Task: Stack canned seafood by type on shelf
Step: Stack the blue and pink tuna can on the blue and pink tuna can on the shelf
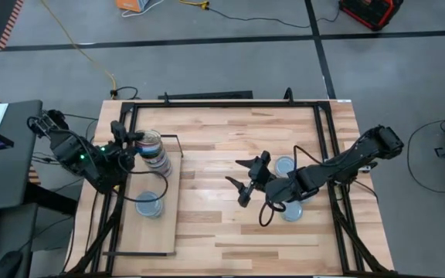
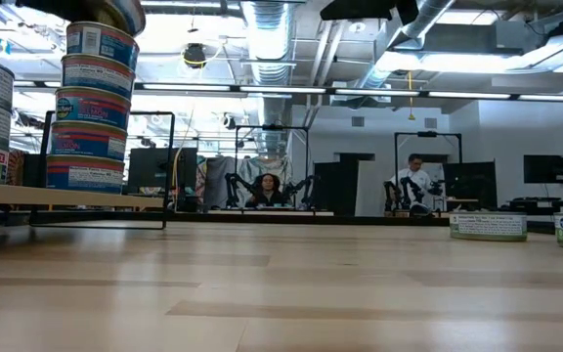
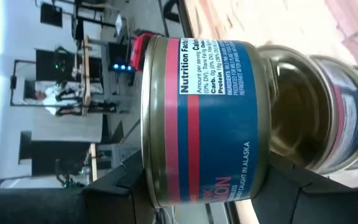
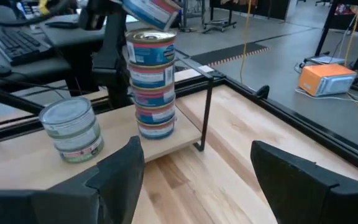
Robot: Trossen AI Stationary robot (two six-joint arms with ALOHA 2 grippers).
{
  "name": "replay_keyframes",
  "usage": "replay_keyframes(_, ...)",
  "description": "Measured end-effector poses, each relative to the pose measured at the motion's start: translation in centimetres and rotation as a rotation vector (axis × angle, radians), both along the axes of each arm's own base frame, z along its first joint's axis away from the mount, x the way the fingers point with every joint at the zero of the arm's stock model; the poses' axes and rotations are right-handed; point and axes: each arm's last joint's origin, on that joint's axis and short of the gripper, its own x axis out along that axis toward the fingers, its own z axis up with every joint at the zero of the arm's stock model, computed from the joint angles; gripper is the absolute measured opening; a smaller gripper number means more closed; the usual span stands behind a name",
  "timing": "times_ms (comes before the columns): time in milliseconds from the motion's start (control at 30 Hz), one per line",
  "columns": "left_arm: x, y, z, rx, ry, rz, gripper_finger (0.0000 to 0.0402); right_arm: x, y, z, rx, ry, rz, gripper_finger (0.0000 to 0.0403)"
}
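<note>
Two fingers of my left gripper (image 1: 139, 137) are pinching a blue and red tin (image 3: 201, 118), holding it tilted just above the tall stack (image 4: 152, 84) of matching tins on the shelf (image 1: 149, 232). Beside that stack sits a shorter pile of green-labelled tins (image 4: 71, 129), same board. My right gripper (image 1: 243, 182) hangs mid-table with its fingers spread wide, holding nothing. Couple of loose tins (image 1: 285, 164) still lie on the table (image 1: 222, 232) near the right arm.
</note>
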Motion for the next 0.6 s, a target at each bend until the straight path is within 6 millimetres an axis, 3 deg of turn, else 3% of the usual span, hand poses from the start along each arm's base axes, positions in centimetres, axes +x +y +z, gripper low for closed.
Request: replay_keyframes(600,0.63,-0.2,-0.97,-0.082,0.009,0.042,0.0199,0.05,-0.01,0.09,0.003,-0.01,-0.001,0.032)
